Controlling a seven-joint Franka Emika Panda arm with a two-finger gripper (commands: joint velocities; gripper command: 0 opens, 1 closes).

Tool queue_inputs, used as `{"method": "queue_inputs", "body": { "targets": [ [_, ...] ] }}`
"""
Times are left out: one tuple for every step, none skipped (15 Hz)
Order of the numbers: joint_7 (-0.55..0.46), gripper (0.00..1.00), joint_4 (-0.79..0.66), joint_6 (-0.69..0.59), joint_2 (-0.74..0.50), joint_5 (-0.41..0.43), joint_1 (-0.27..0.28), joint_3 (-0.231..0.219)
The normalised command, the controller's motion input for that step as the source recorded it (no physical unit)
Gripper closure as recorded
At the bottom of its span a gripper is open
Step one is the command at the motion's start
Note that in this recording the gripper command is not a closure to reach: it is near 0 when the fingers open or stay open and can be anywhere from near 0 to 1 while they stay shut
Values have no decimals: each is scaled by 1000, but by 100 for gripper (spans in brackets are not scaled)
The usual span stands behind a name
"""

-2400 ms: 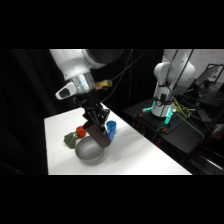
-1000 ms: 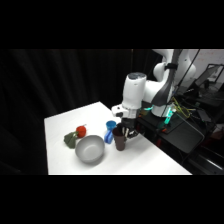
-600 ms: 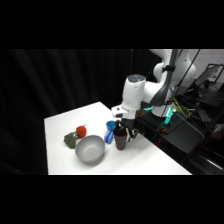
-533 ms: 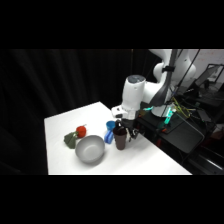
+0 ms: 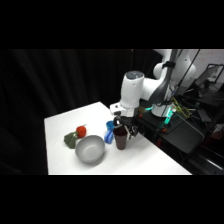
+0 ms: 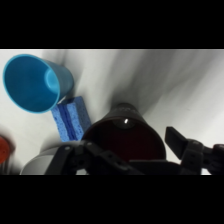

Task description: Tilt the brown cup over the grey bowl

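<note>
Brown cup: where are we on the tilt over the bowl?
Done: the earlier frame shows the brown cup tilted over the grey bowl. Now: the cup stands upright on the table beside the bowl, the gripper at its rim. Left: likely just retreating.

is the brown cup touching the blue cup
Cannot tell. In the side view the brown cup and blue cup overlap. The wrist view shows some table between their rims, but their bases are hidden.
</note>
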Motion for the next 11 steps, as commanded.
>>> {"method": "queue_inputs", "body": {
  "targets": [
    [-420, 0, -99, -542, -723, 327, -70, 190],
    [-465, 0, -88, -573, -789, 362, -61, 185],
    [-419, 0, -48, -663, -864, 320, -36, 152],
    [-423, 0, 11, -705, -833, 315, -16, 118],
    [-424, 0, 59, -693, -799, 320, 1, 75],
    [-353, 0, 110, -676, -763, 265, 5, 31],
    [-260, 0, 160, -649, -684, 177, -1, 6],
    [-136, 0, 202, -621, -580, 69, -15, 12],
    [-35, 0, 207, -547, -469, -22, -38, 27],
    [155, 0, 217, -455, -366, -54, -71, 47],
    [147, 0, 178, -353, -273, -72, -80, 44]
  ]
}}
